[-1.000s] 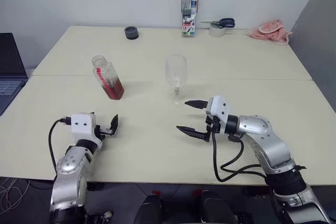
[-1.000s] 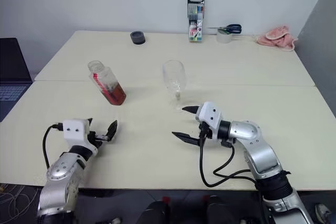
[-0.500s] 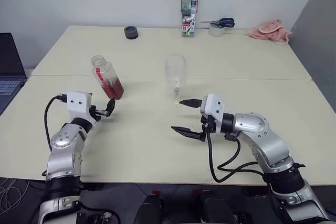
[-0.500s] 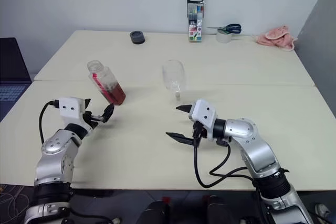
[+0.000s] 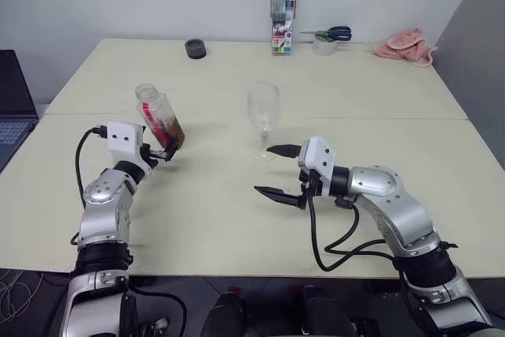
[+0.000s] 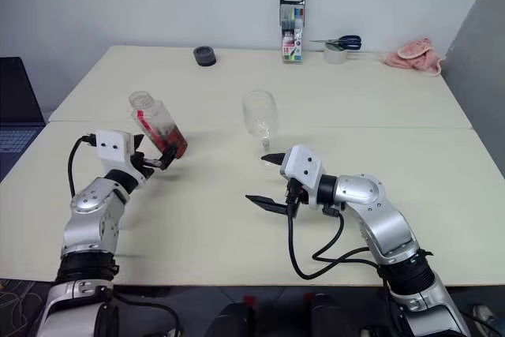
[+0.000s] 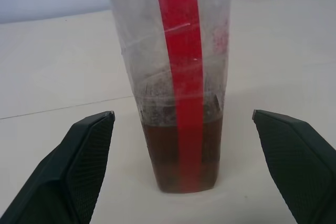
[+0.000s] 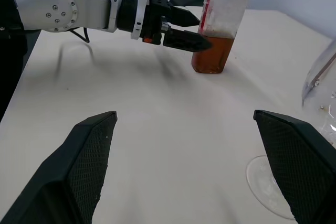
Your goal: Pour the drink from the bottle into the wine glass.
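Bright, even light from above falls on the pale cream counter [image 5: 316,195], with soft, faint shadows beneath the arms. No harsh glare. In the left wrist view the small clear plastic bottle [image 7: 176,77] looks slightly soft.

marker box [image 5: 283,18], scissors [image 5: 331,34], tape roll [image 5: 323,46]; pink cloth [image 5: 404,44]; laptop [image 5: 12,108]

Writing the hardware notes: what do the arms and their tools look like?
Both arms have silver-grey metal links with black joints. Each wrist carries a white boxy housing, with a loose black cable looping from it. The left tool and right tool each have two black pointed fingers with a fine textured surface. No markings are legible.
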